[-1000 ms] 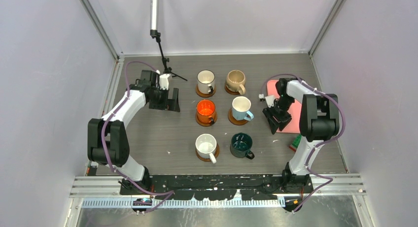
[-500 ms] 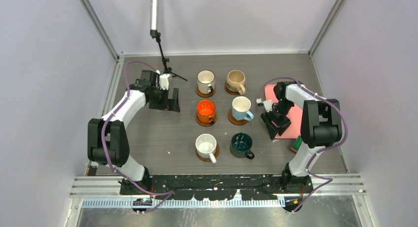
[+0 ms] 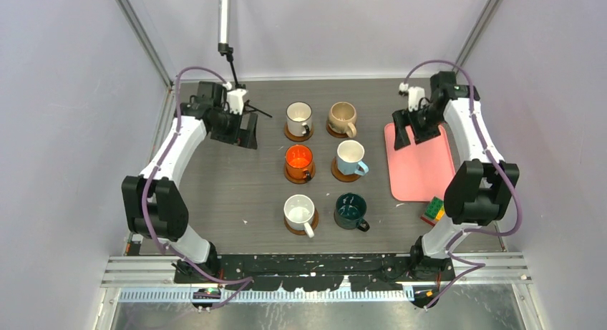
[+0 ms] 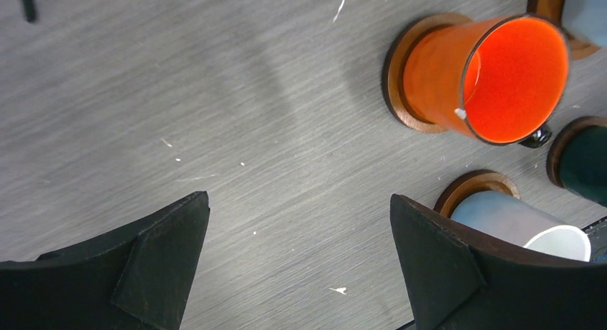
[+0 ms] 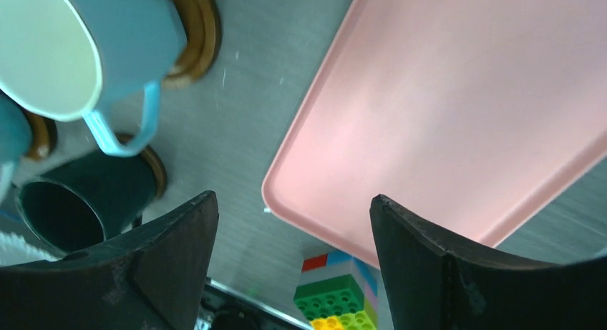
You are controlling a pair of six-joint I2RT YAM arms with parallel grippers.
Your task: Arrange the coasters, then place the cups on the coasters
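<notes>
Six cups stand in two columns mid-table, each on a brown coaster (image 3: 289,177): white (image 3: 299,117), beige (image 3: 342,117), orange (image 3: 299,158), light blue (image 3: 350,157), white (image 3: 298,210) and dark green (image 3: 350,208). My left gripper (image 3: 240,132) hovers open and empty left of the cups. In its wrist view the left gripper (image 4: 298,199) frames bare table, with the orange cup (image 4: 512,79) and its coaster (image 4: 398,86) beyond. My right gripper (image 3: 408,133) hangs open and empty over the tray's far end. Past the right gripper (image 5: 293,197) lie the light blue cup (image 5: 107,36) and dark green cup (image 5: 86,194).
A pink rectangular tray (image 3: 422,165) lies right of the cups, its corner showing in the right wrist view (image 5: 458,115). Coloured toy bricks (image 3: 433,210) sit by its near corner. A black stand (image 3: 236,79) rises at the back left. Walls close in on both sides.
My right arm has swung from the tray's near end to its far end, uncovering the tray, and its jaws have opened wider. My left gripper has drifted slightly farther back.
</notes>
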